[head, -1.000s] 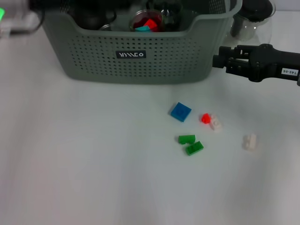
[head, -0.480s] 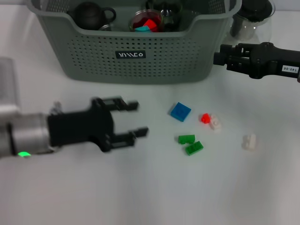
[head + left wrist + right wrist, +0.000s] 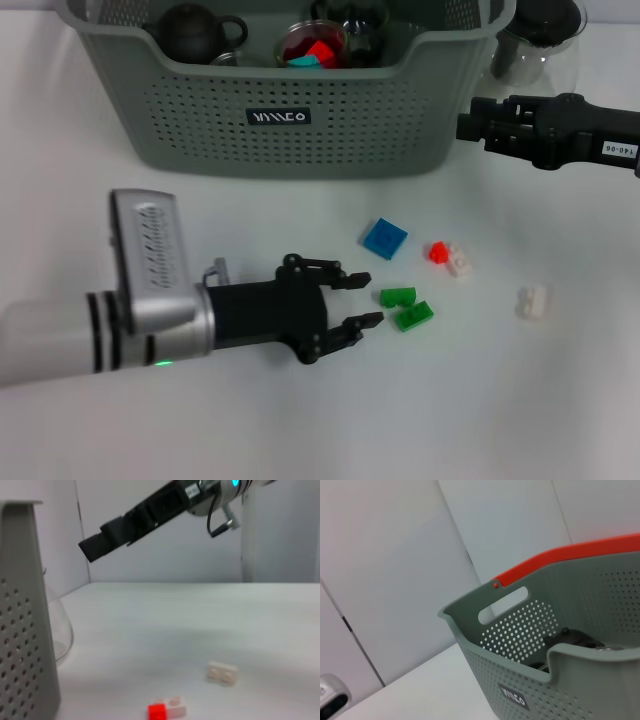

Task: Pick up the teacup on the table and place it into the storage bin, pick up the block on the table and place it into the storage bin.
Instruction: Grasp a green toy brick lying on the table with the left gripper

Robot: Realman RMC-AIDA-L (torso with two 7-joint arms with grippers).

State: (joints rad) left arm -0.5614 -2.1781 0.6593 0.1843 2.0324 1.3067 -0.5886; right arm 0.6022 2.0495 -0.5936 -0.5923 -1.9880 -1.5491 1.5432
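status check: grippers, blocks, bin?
Left gripper open, low over table, fingertips at green blocks. Right gripper parked beside bin, holding nothing visible. Blue block, red block and white block loose on table. Approach unobstructed.

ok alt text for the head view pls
The left gripper, open, reaches low over the table toward two green blocks. Blue, red and white blocks lie nearby, before the storage bin; the right gripper hangs beside it.

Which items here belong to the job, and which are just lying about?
Job: storage bin; green blocks, blue block, red and white blocks, white block; left claw, open, at the green blocks.
Lying about: glass pitcher; right claw, parked beside the bin.
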